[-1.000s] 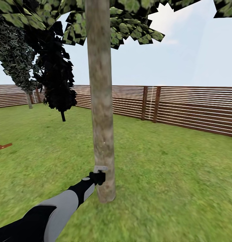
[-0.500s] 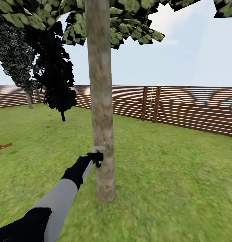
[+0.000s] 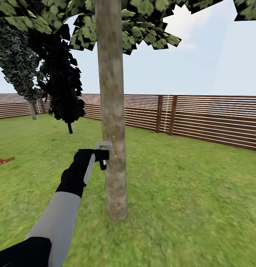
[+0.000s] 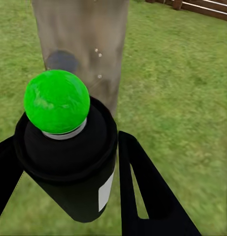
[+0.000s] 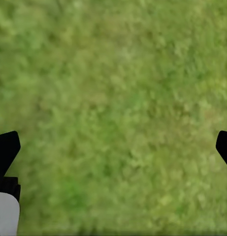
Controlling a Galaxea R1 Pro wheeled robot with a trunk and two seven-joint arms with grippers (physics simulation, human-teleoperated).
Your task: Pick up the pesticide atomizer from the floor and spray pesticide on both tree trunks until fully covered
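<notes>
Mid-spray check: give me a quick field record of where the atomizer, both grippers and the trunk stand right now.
atomizer: black can with green top, held facing the tree trunk
left gripper: shut on the atomizer, close beside the trunk, partway up it
right gripper: open, over grass
trunk: upright; small droplets seen near the bark in the left wrist view
fence: behind the tree

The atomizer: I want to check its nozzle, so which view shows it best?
The left wrist view: the atomizer sits close up between the left pincer's fingers, green cap toward the tree trunk. In the head view it is tiny. The right wrist view looks at grass.
</notes>
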